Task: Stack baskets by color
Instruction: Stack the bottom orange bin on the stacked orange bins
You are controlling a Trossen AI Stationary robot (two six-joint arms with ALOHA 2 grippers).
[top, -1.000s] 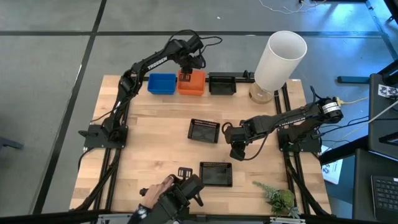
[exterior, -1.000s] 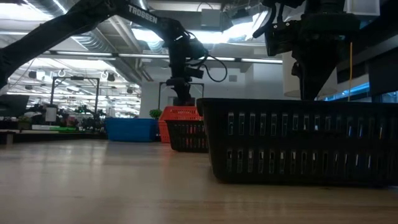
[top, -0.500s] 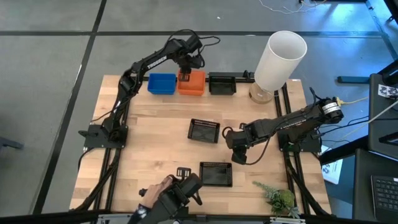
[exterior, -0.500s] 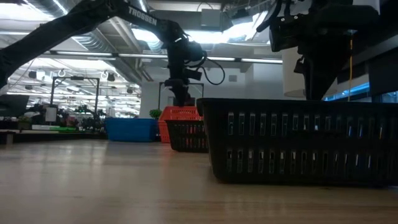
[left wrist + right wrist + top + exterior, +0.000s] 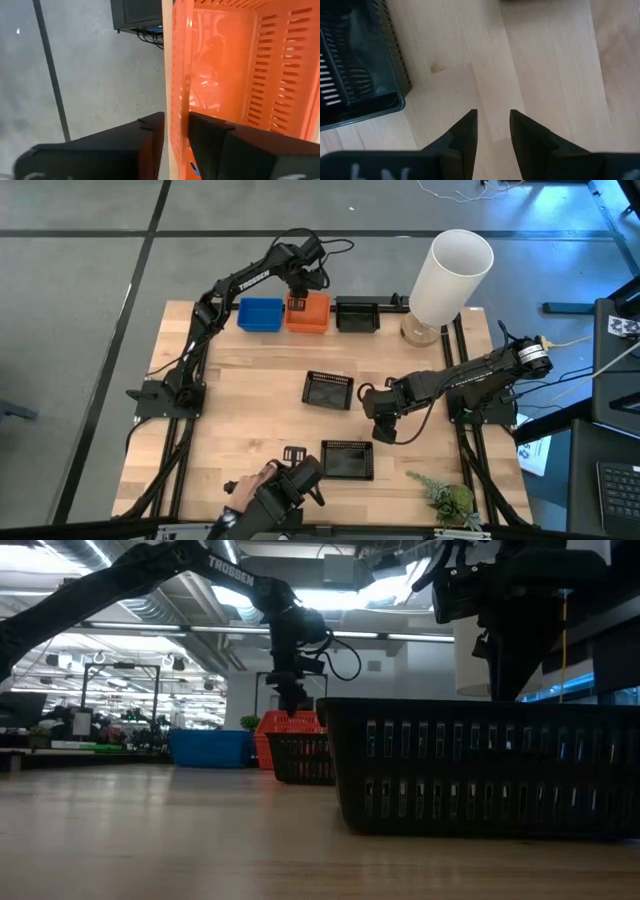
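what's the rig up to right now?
Sorting baskets by colour. The left tool is at the far edge of the table, its fingers straddling one wall of the orange basket, which sits between the blue basket and a black basket. The right tool is empty, open over bare table between two loose black baskets. A person's hand shows at the near edge.

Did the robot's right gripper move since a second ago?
No, barely at all. The right gripper stayed over the table between the near black basket and the middle black basket.
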